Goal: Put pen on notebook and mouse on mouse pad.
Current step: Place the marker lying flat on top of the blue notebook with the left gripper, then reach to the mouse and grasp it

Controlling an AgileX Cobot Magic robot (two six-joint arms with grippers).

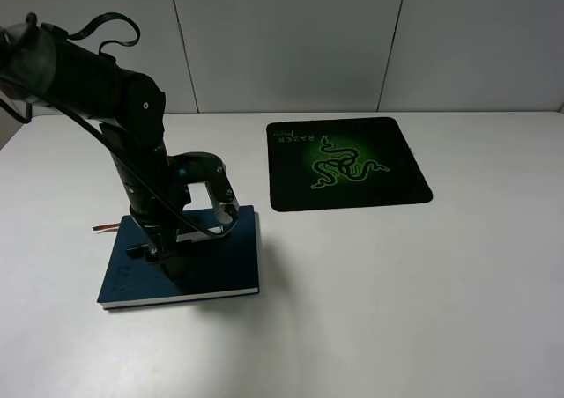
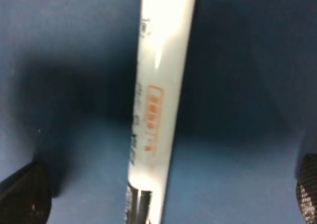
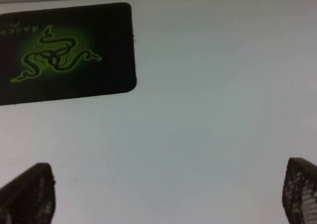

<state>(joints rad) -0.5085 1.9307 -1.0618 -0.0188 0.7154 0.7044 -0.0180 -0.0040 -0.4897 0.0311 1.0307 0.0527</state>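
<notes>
Left hand (image 2: 166, 192) hangs low over the notebook (image 1: 220, 266), jaws spread wide, and the pen (image 2: 161, 100) lies flat on the blue cover between them.

Judged from that, the first half of the task looks done. The pen rests on the notebook, its white barrel with the orange print running across the cover, and nothing grips it. In the exterior view the arm hides part of the pen, but the left wrist view shows where it lies. One end runs out of that picture, so whether the whole pen is on the cover cannot be told. The second half is left: the mouse pad (image 1: 348, 163) lies bare on the worktop (image 1: 423, 310), well apart from the notebook, and the mouse shows in none of the views. Where it sits cannot be told.

As for the left hand, its two dark fingertips (image 2: 25, 194) stand at opposite edges of the wrist picture, each well clear of the barrel. Blue cover shows between each tip and the pen. The hand is released, touching neither pen nor, as far as can be seen, the cover.

Right hand (image 3: 163, 194) is out of the exterior view. Its own wrist view shows its fingertips (image 3: 27, 192) just as far apart, with only bare white worktop between them and the pad off to one side. It too is released and holds nothing, so it looks free to fetch the mouse once that is found.
</notes>
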